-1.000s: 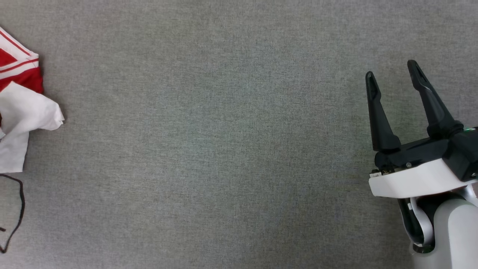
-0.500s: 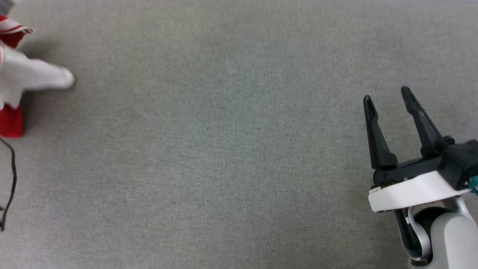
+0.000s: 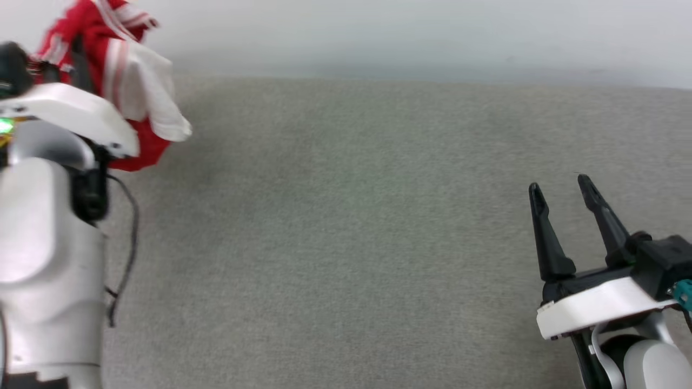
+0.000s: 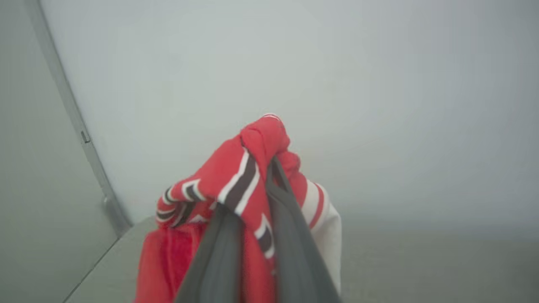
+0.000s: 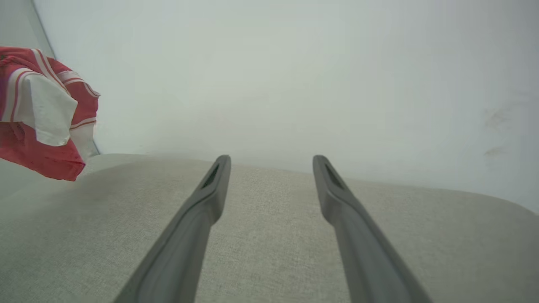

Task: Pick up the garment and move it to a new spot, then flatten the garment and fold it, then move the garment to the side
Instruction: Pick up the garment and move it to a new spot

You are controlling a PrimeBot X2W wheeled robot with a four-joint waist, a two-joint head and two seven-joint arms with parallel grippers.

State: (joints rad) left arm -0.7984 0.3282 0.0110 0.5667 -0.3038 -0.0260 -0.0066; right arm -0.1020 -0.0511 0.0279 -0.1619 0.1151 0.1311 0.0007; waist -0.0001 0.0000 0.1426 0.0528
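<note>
Table [image 3: 346, 243]: wide surface covered with grey woven cloth, reaching to a pale wall [image 3: 378, 32] at the far side.
Left arm [image 3: 48, 216]: white forearm that stands at the left edge of the head view, its wrist at the far left corner of the table.
Garment [image 3: 135, 92]: bunched into one lump and lifted at the far left, near the wall. The red body, a white sleeve and the striped trim hang down together. In the right wrist view the garment [image 5: 42, 109] hangs over the left end of the table. It seems to be free of the surface, but the blur does not let me be sure about its lowest fold.
Right jaws: spread wide and holding nothing. They are well above the near right part of the table, well apart from the garment, and the two dark fingers [image 5: 198, 219] point toward the wall.
Left jaws: pressed together on the garment [image 4: 248, 176]. The fingers [image 4: 290, 235] pinch a red fold with black-and-white lettering between them.
Cable [image 3: 127, 237]: thin and black, it hangs in a loop beside the left arm.
</note>
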